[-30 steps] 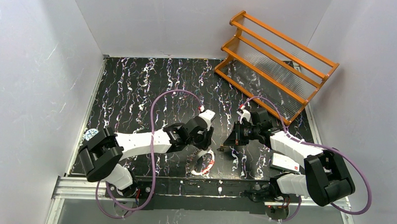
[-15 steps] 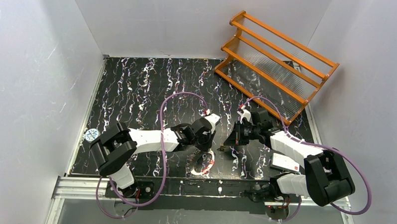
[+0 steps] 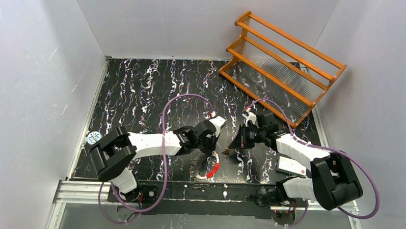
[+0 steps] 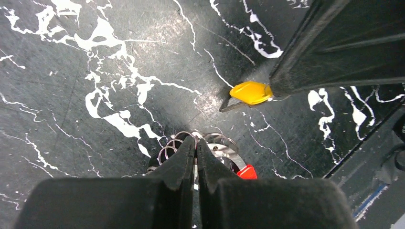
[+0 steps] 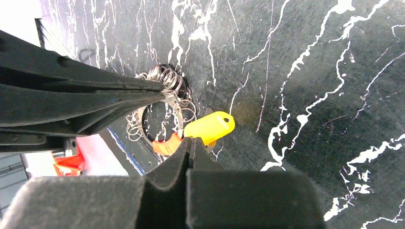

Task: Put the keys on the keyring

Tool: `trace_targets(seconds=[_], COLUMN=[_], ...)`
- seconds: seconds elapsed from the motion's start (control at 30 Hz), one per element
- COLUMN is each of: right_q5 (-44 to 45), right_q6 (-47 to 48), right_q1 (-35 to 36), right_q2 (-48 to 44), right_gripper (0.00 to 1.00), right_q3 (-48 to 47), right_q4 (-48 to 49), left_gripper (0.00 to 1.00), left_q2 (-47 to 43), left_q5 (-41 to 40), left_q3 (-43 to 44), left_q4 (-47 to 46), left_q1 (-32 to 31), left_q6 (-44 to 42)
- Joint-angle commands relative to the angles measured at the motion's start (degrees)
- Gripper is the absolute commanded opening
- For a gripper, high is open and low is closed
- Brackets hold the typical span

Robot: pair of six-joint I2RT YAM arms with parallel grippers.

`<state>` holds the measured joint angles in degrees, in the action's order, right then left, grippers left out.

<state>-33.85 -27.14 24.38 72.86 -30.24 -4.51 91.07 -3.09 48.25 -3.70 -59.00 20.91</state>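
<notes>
Both arms stretched low and inward, the left gripper [image 4: 196, 143] clamped shut on the keyring [image 4: 225, 149], the right gripper [image 5: 191, 144] pinching a yellow-headed key [image 5: 211, 126] just beside the keyring. Beyond the keyring, an orange rack [image 3: 282, 56] stood on the black marbled table [image 3: 141, 87].

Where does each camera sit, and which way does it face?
Top external: above, behind, looking down at the table; left arm and right arm show.
Left wrist: on left arm, facing down; left gripper shut on the keyring.
Right wrist: on right arm, facing down; right gripper pinching the yellow-headed key.
Shared: both wrist views show key and keyring.
</notes>
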Motion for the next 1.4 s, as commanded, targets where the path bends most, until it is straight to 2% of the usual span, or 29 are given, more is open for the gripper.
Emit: trace_targets(seconds=[0.0,0.23,0.5,0.67,0.83,1.03,1.37], right_q5=[-2.26,-6.85,-11.52,-15.72,-20.04,-21.1,-23.17], right_q6=[1.47,3.85,4.99,6.16,7.45,8.58,7.39], right_q1=[-0.39,-0.39,-0.4,-0.22,1.21,6.49,13.35], right_q2=[0.53,-0.74,-5.81,-6.58,-5.86,-3.46,2.09], right_gripper=[0.01,0.01,0.01,0.01,0.01,0.01,0.01], right_q3=[-2.98,-7.01,-11.2,-12.72,-13.17,-13.39,-14.62], right_q4=[1.05,0.8,3.46,4.02,6.6,7.39,10.8], left_gripper=[0.0,0.0,0.0,0.0,0.0,0.0,0.0], left_q2=[-7.13,-20.0,-38.3,-45.86,-49.56,-49.94,-49.78], left_q5=[0.19,-1.44,-0.56,0.73,2.56,3.09,5.64], left_q3=[-1.79,-8.34,-18.04,-23.94,-30.34,-36.99,-39.79], left_q4=[0.54,-3.27,-12.87,-18.05,-23.5,-30.73,-33.39], left_q1=[-0.24,-0.24,-0.24,-0.24,-0.24,-0.24,-0.24], left_q6=[-1.28,-2.91,-7.84,-11.58,-12.28,-10.15,-9.29])
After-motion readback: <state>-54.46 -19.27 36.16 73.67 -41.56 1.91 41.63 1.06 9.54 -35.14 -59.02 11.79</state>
